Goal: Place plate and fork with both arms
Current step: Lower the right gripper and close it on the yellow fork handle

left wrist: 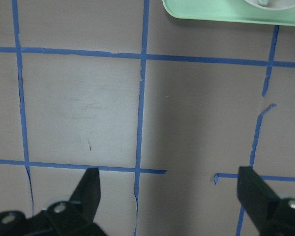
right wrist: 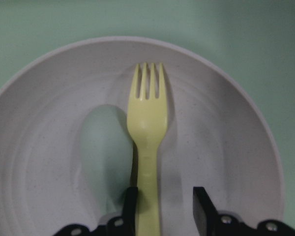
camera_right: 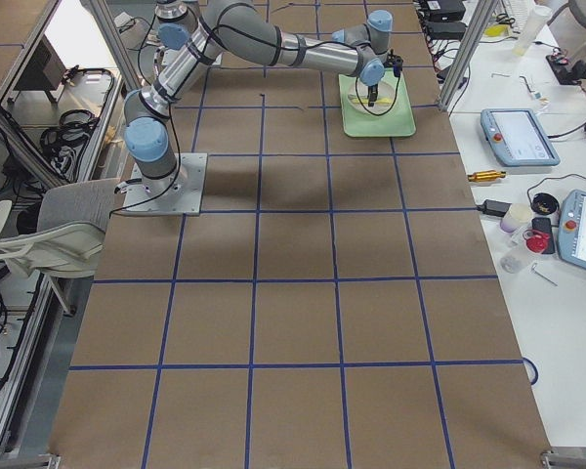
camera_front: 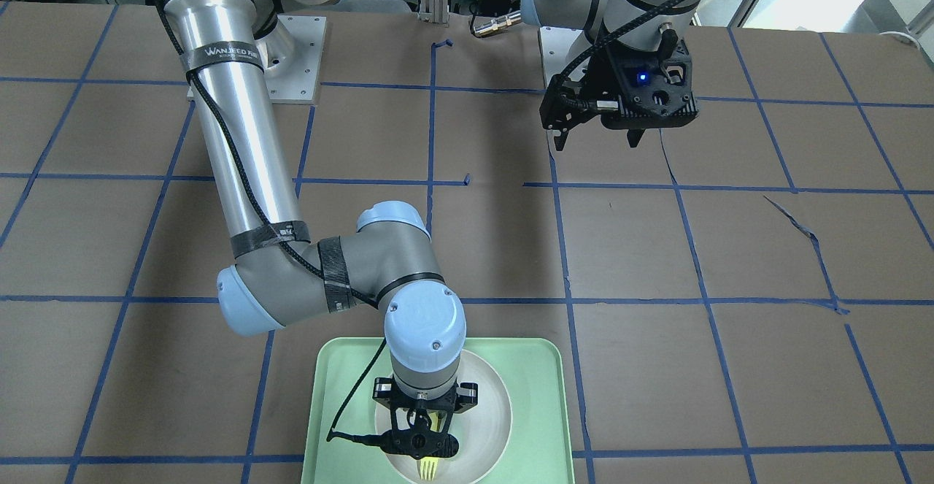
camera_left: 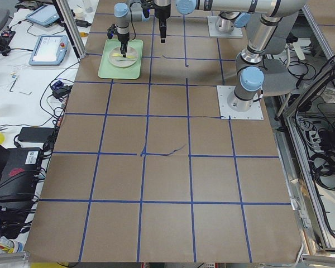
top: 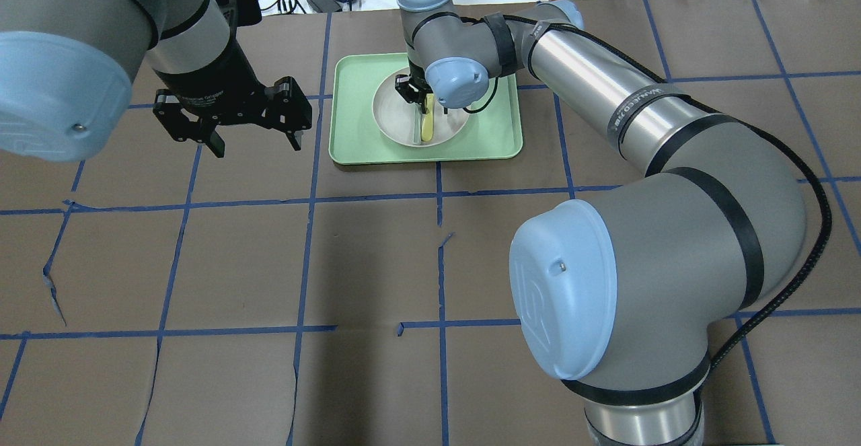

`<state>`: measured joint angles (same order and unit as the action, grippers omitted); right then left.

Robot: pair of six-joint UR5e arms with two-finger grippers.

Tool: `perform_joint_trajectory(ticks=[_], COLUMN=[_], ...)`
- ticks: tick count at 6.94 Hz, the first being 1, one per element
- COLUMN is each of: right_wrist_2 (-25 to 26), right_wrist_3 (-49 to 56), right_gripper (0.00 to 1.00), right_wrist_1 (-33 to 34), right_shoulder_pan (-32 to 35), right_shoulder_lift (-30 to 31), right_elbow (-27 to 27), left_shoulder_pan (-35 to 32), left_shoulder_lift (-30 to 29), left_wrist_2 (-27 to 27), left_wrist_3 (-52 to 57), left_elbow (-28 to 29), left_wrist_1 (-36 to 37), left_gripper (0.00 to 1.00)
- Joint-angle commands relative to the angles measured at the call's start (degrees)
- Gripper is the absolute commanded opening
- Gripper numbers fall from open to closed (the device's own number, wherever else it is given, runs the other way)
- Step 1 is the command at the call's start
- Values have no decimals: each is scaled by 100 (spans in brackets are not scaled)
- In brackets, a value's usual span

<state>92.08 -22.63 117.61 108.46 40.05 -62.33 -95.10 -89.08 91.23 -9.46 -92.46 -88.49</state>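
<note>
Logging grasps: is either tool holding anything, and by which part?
Nothing is clamped. The right tool straddles the fork at its handle, with a gap on one side; the left tool is open and empty.

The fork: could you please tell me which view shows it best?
The right wrist view: the fork shows large, tines and handle clear. Front-facing shows only its tines below the right end effector; overhead, a yellow sliver; side views, a speck; left wrist, nothing.

The right arm (top: 605, 96) is extended, with the right gripper (right wrist: 165, 199) pointing down and its 2 fingers slightly parted. The left gripper (top: 256, 146) hovers, pointing down, jaws wide apart.
</note>
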Motion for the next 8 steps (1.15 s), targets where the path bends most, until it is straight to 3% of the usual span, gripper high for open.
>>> perform_joint_trajectory(ticks=[1,3,6,8], right_wrist_2=[-85,-85,-58,-58], right_wrist_3=[4,4,39,65], right_gripper=[46,46,0,0], right_wrist_1=[103,113,113,78], right_shoulder_pan=[0,9,9,9], right_shoulder_lift=[-41,-41,-32,20], right_elbow=[-42,-51,-51,-51], left_shoulder_pan=[0,0,0,0], left_shoulder_lift=[-4,-13,-13,-13], left_wrist_2=[0,0,0,0], left_wrist_3=[-3,-3,-3,-3], left_elbow=[0,-9,-9,-9], left_wrist_1=[-2,7,7,7], left_gripper=[100,100,100,100])
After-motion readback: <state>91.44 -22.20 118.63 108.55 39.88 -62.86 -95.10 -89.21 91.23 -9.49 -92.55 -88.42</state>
